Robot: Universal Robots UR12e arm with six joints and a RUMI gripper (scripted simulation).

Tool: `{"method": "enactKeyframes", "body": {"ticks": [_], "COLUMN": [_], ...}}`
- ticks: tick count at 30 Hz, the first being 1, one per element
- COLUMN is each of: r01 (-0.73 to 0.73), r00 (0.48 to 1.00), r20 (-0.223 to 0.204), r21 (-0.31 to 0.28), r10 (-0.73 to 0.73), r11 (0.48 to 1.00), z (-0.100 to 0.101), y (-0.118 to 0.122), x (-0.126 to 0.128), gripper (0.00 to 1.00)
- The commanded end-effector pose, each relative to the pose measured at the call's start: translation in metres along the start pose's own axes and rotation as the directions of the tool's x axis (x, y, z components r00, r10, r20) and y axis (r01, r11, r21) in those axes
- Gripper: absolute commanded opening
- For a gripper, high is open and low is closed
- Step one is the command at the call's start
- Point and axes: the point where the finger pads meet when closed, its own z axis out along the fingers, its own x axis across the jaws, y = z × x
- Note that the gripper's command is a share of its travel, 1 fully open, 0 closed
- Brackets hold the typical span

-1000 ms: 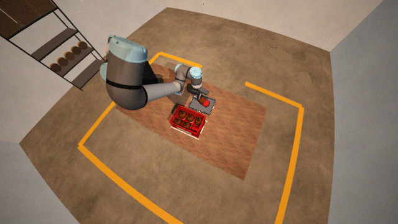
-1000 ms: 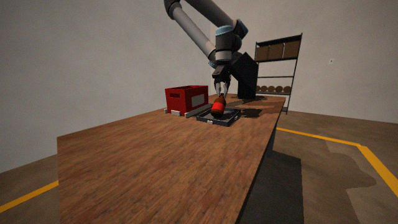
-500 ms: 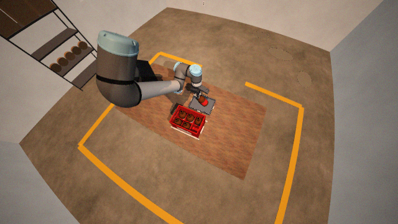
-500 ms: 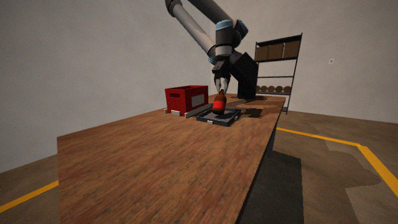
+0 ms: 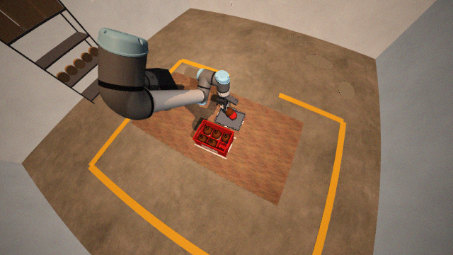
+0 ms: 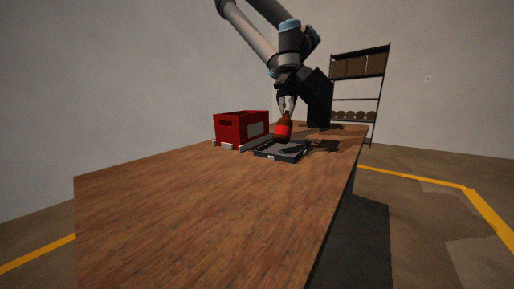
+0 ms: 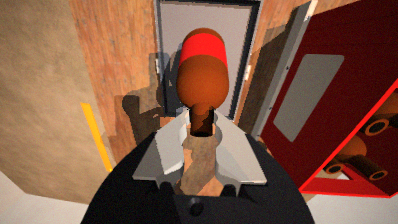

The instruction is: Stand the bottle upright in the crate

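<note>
While pinching the brown bottle [image 5: 231,113] [image 6: 283,128] [image 7: 203,80] by its neck between pale fingertips [image 6: 280,103], hangs it from the jaws with the red band below; has one finger on each side of the neck; shows the mouth turned up towards the jaws and the base pointing down, at a slight tilt rather than fully upright.

Holds the bottle above the dark tray [image 5: 234,125] [image 6: 277,156] [image 7: 240,25], itself underneath the jaws on the wooden bench [image 5: 262,152] [image 6: 201,193] [image 7: 105,60]; casts a dark shadow into the tray, apart from the bottle's base.

Beside the jaws, to their right in the wrist view, leaves the red crate [image 5: 229,146] [image 6: 225,130] [image 7: 310,150] standing on the bench; comes close to the tray without touching it; carries five other bottles [image 5: 216,134] [image 7: 377,126] upright in the crate, with one corner compartment [image 5: 222,146] free; has pale strips [image 6: 255,142] [image 7: 285,70] along its foot.

Well behind the jaws in the exterior view, shows a shelf rack [image 5: 64,49] [image 6: 361,50]; bears brown boxes [image 6: 356,65] high up and a row of round brown things [image 5: 78,64] [image 6: 350,115] lower down.
</note>
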Motion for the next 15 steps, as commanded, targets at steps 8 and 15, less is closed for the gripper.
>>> {"method": "enactKeyframes", "body": {"ticks": [8, 15], "r01": [0.000, 0.000], "r00": [1.000, 1.000], "r20": [0.000, 0.000], "r21": [0.001, 0.001], "r10": [0.000, 0.000], "r11": [1.000, 1.000], "z": [-0.017, -0.023], "y": [0.000, 0.000], "x": [0.000, 0.000], "gripper": [0.00, 0.00]}}
